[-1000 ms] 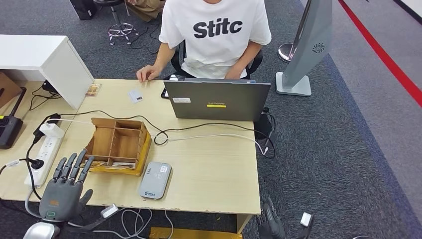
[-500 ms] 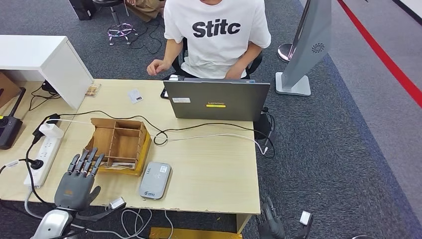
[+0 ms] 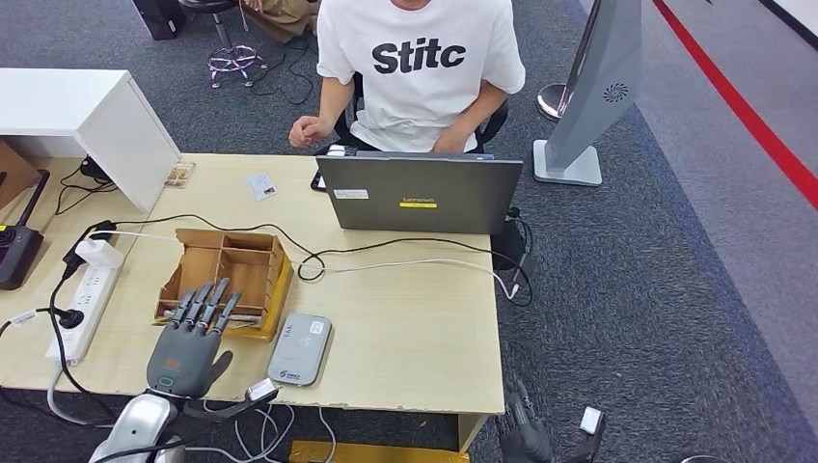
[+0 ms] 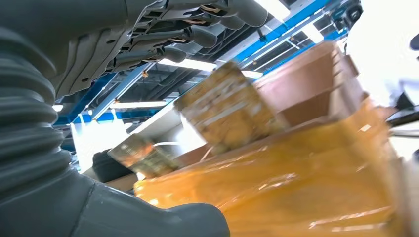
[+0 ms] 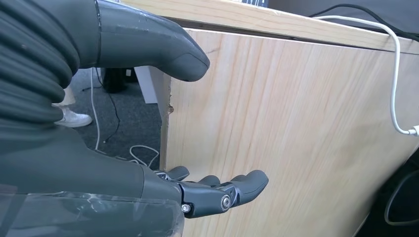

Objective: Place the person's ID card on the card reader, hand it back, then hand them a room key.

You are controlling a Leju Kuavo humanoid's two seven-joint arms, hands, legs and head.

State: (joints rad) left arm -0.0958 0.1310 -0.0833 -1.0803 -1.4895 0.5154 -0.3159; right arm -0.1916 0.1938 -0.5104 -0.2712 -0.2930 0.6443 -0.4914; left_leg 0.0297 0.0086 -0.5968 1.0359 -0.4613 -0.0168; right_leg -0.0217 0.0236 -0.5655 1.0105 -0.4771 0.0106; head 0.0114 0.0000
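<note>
The left hand [image 3: 189, 347] reaches forward at the near left, palm down, fingers [image 3: 204, 307] straight, slightly spread, pointing away from the robot, holding nothing. Its silver forearm [image 3: 135, 429] rises from the near edge. In the wrist view those fingers [image 4: 197, 34] extend flat. The right hand [image 5: 148, 148] hangs low at the near right, fingers [image 5: 222, 190] loosely extended, thumb apart, empty.

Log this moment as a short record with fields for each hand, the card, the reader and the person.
left hand: open, fingers over the near edge of the partitioned wooden box
right hand: open, hanging beside the desk
small white ID card: flat on the light wooden desk, far side
flat grey card reader: bare
person in white T-shirt: seated behind the grey laptop
</note>
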